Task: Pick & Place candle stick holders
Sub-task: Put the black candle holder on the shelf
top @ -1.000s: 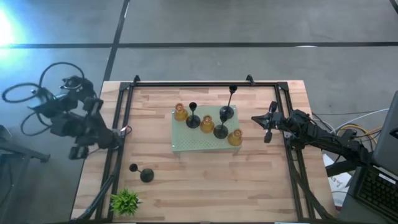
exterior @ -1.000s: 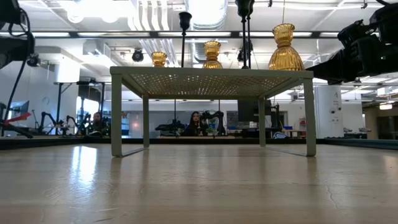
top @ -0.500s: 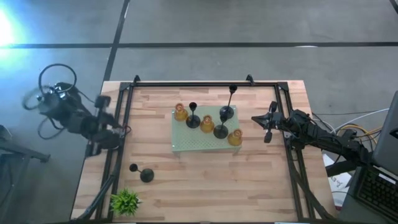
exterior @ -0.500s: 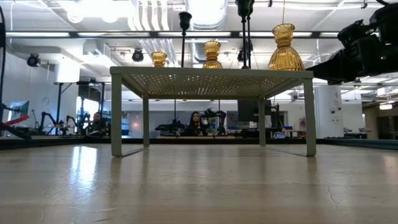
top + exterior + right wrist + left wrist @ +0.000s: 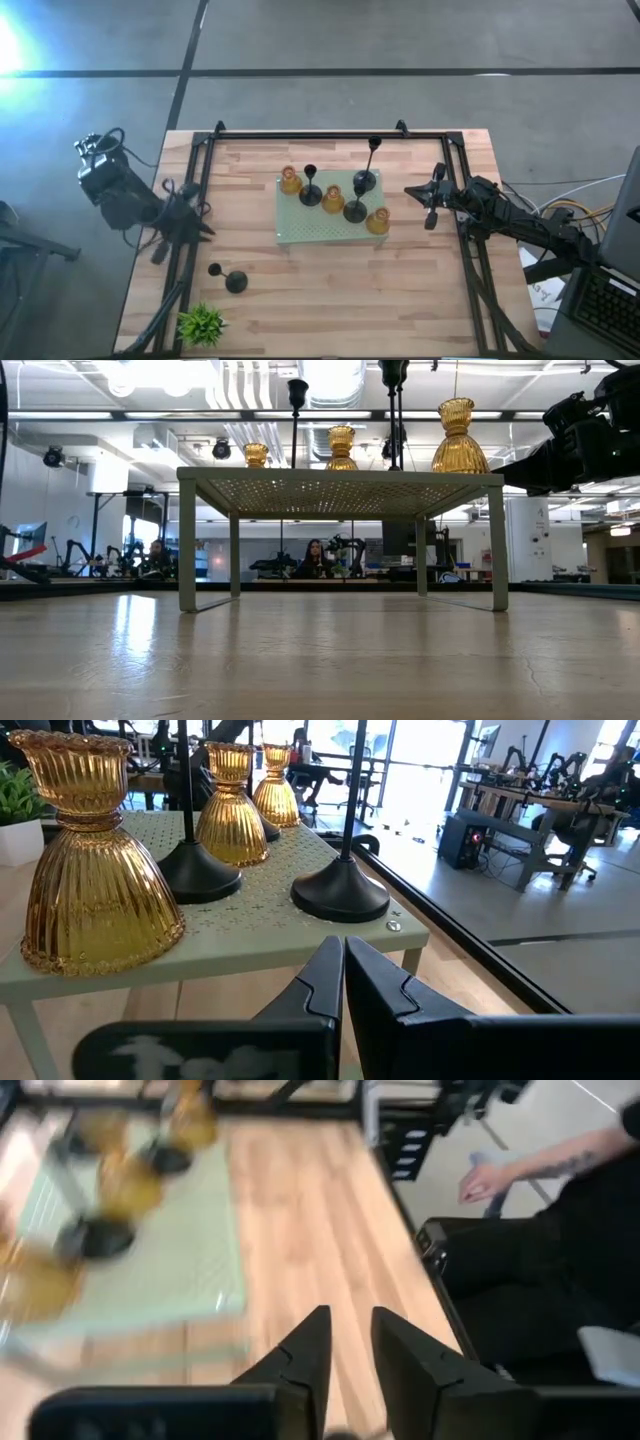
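Observation:
Three amber holders [image 5: 333, 198] and three black holders [image 5: 355, 209] stand upright by their bases on the pale green perforated stand [image 5: 300, 225] at the table's middle. They also show in the right wrist view [image 5: 95, 870]. A fourth black holder [image 5: 230, 279] stands upright on the wood at the near left. My left gripper [image 5: 192, 224] is at the table's left rail, a little open and empty [image 5: 350, 1325]. My right gripper [image 5: 428, 206] is shut and empty right of the stand [image 5: 342, 948].
A small green plant [image 5: 201, 324] stands at the near left corner. Black rails [image 5: 300, 135] frame the table. The stand rests on thin legs [image 5: 187, 540]. A person's hand [image 5: 485, 1180] shows beyond the table's near edge. Bare wood lies near the front edge.
My left arm has swung about at the table's left edge. Its gripper has gone toward the table's right and now points over the left rail toward the stand. My right arm and the holders have kept still.

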### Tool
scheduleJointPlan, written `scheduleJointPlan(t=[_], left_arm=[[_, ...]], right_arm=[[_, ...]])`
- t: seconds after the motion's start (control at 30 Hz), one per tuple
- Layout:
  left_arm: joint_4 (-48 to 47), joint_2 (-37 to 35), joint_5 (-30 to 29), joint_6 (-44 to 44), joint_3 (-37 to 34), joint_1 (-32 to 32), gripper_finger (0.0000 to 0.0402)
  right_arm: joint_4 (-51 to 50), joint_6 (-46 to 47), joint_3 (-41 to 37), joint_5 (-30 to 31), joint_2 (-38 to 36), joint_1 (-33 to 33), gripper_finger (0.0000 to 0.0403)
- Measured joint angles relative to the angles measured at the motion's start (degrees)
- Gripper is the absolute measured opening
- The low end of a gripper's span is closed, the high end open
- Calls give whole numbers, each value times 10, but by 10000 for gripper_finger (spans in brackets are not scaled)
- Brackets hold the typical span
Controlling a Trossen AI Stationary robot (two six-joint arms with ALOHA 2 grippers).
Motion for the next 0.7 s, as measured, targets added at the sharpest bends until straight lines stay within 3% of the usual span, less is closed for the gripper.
scheduleJointPlan(t=[0.13, 0.27, 0.7], left_arm=[[-92, -6, 0, -113, 15, -1, 44], [-107, -13, 23, -169, 7, -8, 8], [-151, 5, 58, -357, -15, -55, 4]], right_arm=[[0, 0, 0, 0, 0, 0, 9], [0, 0, 0, 0, 0, 0, 9], [0, 0, 0, 0, 0, 0, 9]])
